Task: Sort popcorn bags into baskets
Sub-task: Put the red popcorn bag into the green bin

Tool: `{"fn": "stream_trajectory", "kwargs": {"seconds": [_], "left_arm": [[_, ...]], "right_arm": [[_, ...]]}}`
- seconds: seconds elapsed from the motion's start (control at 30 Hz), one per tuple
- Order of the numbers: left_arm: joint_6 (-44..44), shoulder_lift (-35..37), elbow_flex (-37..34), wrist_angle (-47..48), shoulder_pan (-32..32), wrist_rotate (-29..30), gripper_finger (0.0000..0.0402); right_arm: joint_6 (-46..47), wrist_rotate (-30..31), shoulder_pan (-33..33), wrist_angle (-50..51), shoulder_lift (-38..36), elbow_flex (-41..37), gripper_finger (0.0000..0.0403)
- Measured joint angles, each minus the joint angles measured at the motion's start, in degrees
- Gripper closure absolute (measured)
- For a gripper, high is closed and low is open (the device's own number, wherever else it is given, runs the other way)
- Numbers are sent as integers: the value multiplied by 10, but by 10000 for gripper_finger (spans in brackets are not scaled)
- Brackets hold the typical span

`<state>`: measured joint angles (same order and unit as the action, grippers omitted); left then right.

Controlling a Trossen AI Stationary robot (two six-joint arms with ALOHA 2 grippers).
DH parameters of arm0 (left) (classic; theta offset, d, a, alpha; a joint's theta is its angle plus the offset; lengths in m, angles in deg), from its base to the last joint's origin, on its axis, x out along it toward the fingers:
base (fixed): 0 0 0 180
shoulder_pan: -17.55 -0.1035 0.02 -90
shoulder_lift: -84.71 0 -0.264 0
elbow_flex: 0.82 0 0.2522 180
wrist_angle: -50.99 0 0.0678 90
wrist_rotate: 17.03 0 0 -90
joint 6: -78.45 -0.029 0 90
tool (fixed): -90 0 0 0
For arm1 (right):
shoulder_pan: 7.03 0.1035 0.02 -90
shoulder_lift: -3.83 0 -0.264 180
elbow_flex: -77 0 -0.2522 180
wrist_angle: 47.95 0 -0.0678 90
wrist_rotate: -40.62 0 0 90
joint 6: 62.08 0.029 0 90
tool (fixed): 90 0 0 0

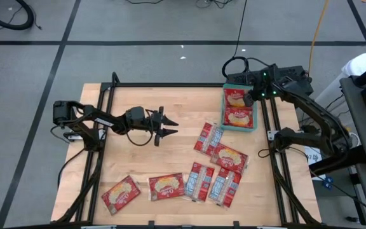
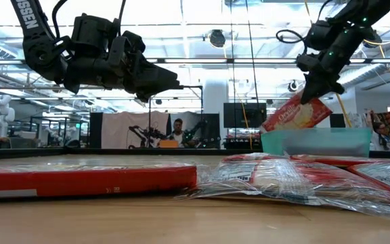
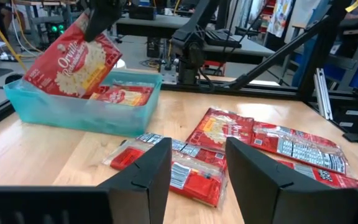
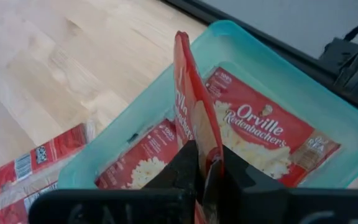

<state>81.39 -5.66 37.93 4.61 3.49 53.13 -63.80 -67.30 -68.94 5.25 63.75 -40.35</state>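
Overall light: bright and even, from ceiling strip lights (image 2: 202, 30) in the room behind.
Table (image 1: 138, 152): evenly lit from above, with only faint, soft shadows under the arms.
Glare: clear wrappers on the packets (image 2: 283, 179) catch white glints.
Low view: foreground wood and the nearest red packet (image 2: 87, 181) are soft; arms show dark against the bright ceiling.
Wrist views: own fingers (image 3: 138, 180) blurred and dark.

Red popcorn bags (image 1: 220, 157) show cream-yellow popcorn pictures or silvery-blue panels. The basket (image 1: 253, 124) at two o'clock is teal-green. The counter (image 1: 138, 151) is pale wood grain, black-framed. Both arms are dark.
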Motion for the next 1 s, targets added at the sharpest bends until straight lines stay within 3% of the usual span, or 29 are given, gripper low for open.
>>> {"fn": "stream_trajectory", "kwargs": {"seconds": [0.2, 0.63, 0.83, 1.0], "left_arm": [[-2, 0, 0, 0, 0, 0, 239], [-2, 0, 0, 0, 0, 0, 232], [2, 0, 0, 0, 0, 0, 246], [2, 0, 0, 0, 0, 0, 248]], "right_arm": [[1, 52, 0, -6, 17, 0, 366], [-20, 149, 0, -57, 28, 0, 259], [-33, 194, 2, -67, 28, 0, 244], [-18, 187, 14, -61, 28, 0, 243]]}}
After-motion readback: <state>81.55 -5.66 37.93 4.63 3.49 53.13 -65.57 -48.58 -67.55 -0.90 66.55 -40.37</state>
